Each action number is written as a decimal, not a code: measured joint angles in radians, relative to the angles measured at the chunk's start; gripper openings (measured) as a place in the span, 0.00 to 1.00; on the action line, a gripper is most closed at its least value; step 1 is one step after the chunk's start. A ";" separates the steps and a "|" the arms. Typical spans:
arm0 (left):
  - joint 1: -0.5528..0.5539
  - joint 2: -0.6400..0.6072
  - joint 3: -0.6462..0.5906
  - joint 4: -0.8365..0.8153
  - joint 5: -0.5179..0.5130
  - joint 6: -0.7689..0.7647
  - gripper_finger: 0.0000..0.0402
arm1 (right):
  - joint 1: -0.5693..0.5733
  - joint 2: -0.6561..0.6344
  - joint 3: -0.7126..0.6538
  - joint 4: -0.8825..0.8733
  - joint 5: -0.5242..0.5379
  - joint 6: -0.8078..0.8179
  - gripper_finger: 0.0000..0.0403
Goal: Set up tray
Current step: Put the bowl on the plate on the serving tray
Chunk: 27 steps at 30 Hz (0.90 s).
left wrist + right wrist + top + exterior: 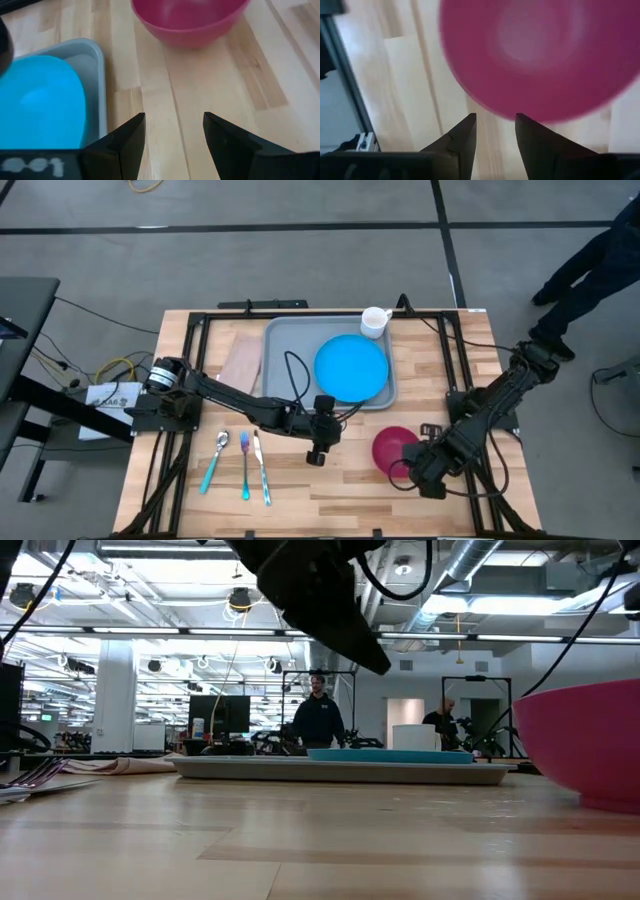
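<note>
The grey-blue tray (290, 340) lies at the table's far middle. The round blue plate (351, 367) rests flat in it, and a white cup (374, 321) stands at its far right corner. A pink bowl (393, 448) sits upright on the wood, nearer than the tray's right end. My left gripper (174, 130) hangs open over bare wood just left of the bowl (190, 20), slanting down toward it. My right gripper (495, 130) points down, open, beside the bowl's (540, 55) near right rim and touches nothing.
A spoon, a fork and a knife (243, 465) lie side by side near the table's front left. A tan cloth (241, 360) lies left of the tray. A person (590, 260) stands beyond the far right corner. Black frame rails (460, 370) run along the table's sides.
</note>
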<state>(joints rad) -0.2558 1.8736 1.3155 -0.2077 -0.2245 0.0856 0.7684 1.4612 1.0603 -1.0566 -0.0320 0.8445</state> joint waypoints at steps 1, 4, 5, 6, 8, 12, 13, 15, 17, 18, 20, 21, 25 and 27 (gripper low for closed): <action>0.000 0.000 0.000 0.005 -0.004 -0.004 0.47 | -0.006 0.000 0.000 0.011 -0.008 -0.023 0.31; 0.000 0.006 0.000 0.032 -0.020 -0.030 0.47 | -0.014 0.000 0.000 0.031 -0.028 -0.081 0.31; 0.000 0.006 -0.001 0.043 -0.023 -0.038 0.47 | -0.015 0.000 0.000 0.039 -0.034 -0.098 0.31; 0.000 0.007 -0.001 0.065 -0.023 -0.044 0.47 | -0.015 0.000 0.000 0.047 -0.045 -0.117 0.31; 0.000 0.009 -0.001 0.100 -0.019 -0.048 0.47 | -0.015 0.000 0.000 0.065 -0.062 -0.144 0.31; -0.004 0.013 -0.001 0.117 -0.016 -0.048 0.47 | -0.018 0.000 0.000 0.077 -0.078 -0.181 0.31; -0.004 0.013 -0.001 0.120 -0.016 -0.047 0.47 | -0.018 0.000 0.000 0.077 -0.077 -0.193 0.31; -0.006 0.013 -0.001 0.117 -0.014 -0.031 0.47 | -0.018 0.000 0.000 0.073 -0.073 -0.224 0.31; -0.008 0.013 -0.001 0.118 -0.008 -0.005 0.47 | -0.021 0.007 0.001 0.063 -0.062 -0.258 0.31; -0.009 0.013 -0.001 0.118 -0.009 0.002 0.47 | -0.027 0.017 0.001 0.063 -0.058 -0.275 0.31; -0.011 0.013 -0.001 0.118 -0.009 0.003 0.47 | -0.037 0.046 0.001 0.055 -0.059 -0.305 0.31; -0.012 0.013 -0.001 0.118 -0.009 0.002 0.47 | -0.041 0.065 0.001 0.053 -0.067 -0.318 0.31; -0.013 0.013 -0.001 0.116 -0.009 0.001 0.47 | -0.061 0.161 0.001 0.064 -0.115 -0.374 0.31; -0.014 0.013 -0.001 0.114 -0.009 0.000 0.47 | -0.062 0.200 0.006 0.072 -0.121 -0.399 0.31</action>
<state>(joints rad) -0.2699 1.8862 1.3148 -0.0933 -0.2334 0.0860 0.7067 1.6617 1.0664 -0.9844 -0.1532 0.4457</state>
